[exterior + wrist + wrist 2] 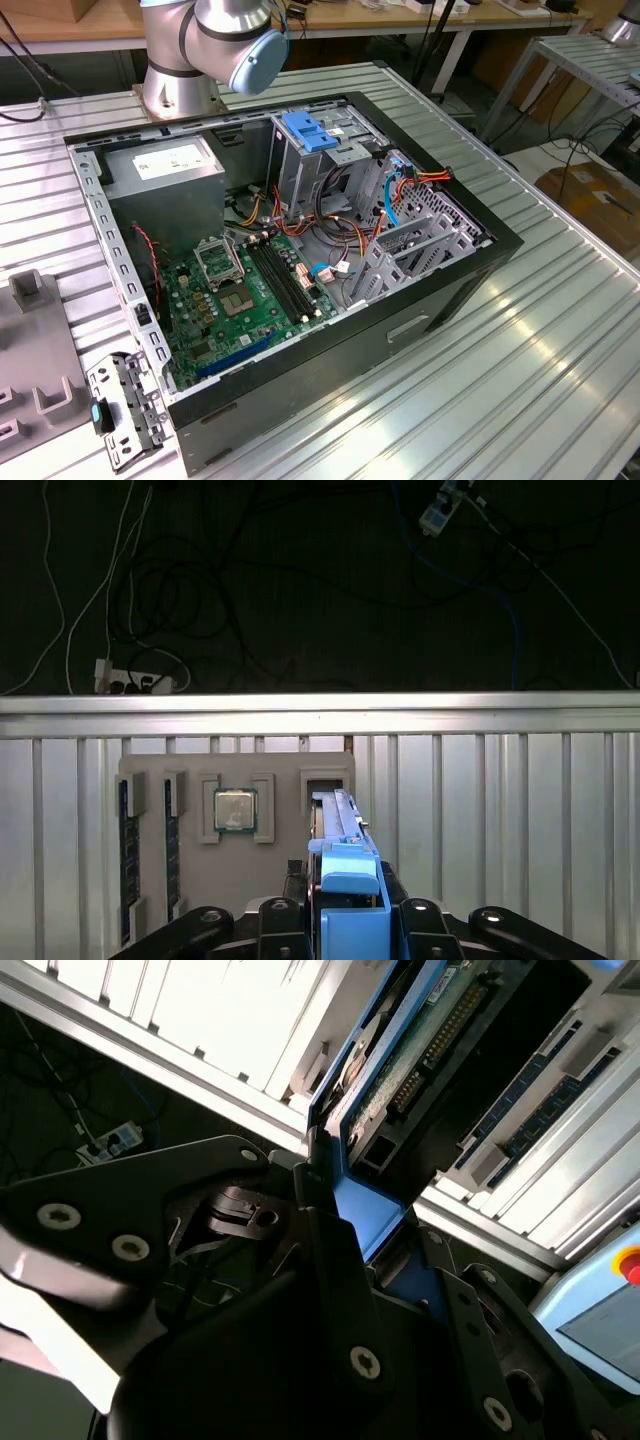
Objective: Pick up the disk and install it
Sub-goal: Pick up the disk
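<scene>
Count, first wrist view: 1 disk (338,825), 1 gripper (347,920), 1 grey tray (270,865) w/ 1 CPU chip (236,811) and 2 RAM sticks (125,852). Exterior view: 1 open PC case (400,330), 1 motherboard (235,300), 1 PSU (165,172), 1 blue latch (308,132) atop drive cage (300,185). Disk: on edge, long axis across gripper's pointing direction, long blue-bracket side nearest gripper. Clamped between jaws pressed on both flat sides; circuit-board face in second wrist view.
</scene>
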You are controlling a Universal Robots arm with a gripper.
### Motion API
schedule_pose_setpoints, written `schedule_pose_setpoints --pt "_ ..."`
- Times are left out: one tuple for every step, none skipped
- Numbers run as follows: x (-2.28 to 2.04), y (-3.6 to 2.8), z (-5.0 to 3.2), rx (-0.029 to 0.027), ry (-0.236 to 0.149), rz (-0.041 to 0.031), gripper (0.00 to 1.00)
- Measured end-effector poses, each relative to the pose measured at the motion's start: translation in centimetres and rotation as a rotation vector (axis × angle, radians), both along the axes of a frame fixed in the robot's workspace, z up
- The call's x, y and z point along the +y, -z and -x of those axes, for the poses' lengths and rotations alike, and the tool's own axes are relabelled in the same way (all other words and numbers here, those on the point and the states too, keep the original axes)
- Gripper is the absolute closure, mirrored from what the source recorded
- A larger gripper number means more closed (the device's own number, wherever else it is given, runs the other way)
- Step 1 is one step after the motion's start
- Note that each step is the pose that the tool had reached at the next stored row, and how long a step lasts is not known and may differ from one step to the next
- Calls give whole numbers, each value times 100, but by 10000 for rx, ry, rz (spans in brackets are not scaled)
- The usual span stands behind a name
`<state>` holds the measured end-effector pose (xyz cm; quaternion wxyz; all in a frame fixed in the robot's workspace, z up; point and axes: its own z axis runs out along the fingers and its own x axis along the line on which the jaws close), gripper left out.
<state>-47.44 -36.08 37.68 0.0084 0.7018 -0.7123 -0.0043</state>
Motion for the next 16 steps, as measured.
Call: schedule_pose_setpoints --pt "0 -6 0 0 0 0 63" --pt "0 -11 0 0 0 0 63" --pt "0 -19 0 1 0 0 63" --pt "0 -26 0 0 1 0 63" --pt "0 -34 0 0 0 -1 63" --pt "0 -39 0 0 0 0 63" --pt "0 -43 0 0 1 0 63" --pt "0 -48 0 0 1 0 63" --pt "0 -53 0 0 0 0 63" --pt "0 -58 0 0 0 -1 63" --pt "0 -67 0 1 0 0 63" --pt "0 -70 0 1 0 0 63" --pt "0 -73 0 -1 0 -1 63" --pt "0 -76 0 0 0 -1 63" --pt "0 -79 0 0 0 0 63" --pt "0 -83 0 0 0 0 63"
